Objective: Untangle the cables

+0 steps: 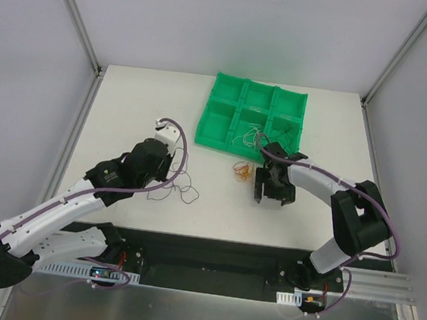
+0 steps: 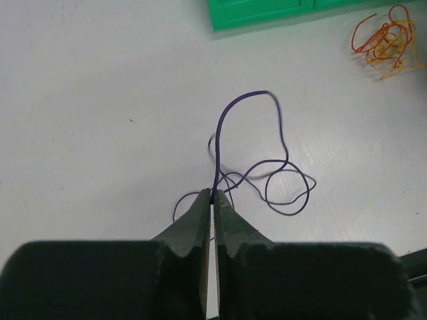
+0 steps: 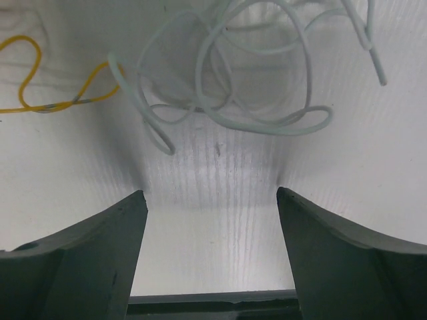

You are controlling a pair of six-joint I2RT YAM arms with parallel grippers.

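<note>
cable in purple (image 2: pixel 218 143) is looping ahead of the closed left hand (image 2: pixel 213 197) pinching it; white cable tangle (image 3: pixel 267 129) is lying just beyond the wide-open, empty right hand (image 3: pixel 212 200).

Left gripper (image 2: pixel 212 195) pinching purple wire (image 2: pixel 280 140); red-orange wire bundle (image 2: pixel 389 41) top right

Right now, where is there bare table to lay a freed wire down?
Bare table left of the green tray and right of it; also the near strip between purple wire and right arm. Crowded: off the tray's near edge, white wires and the red-orange tangle.
</note>
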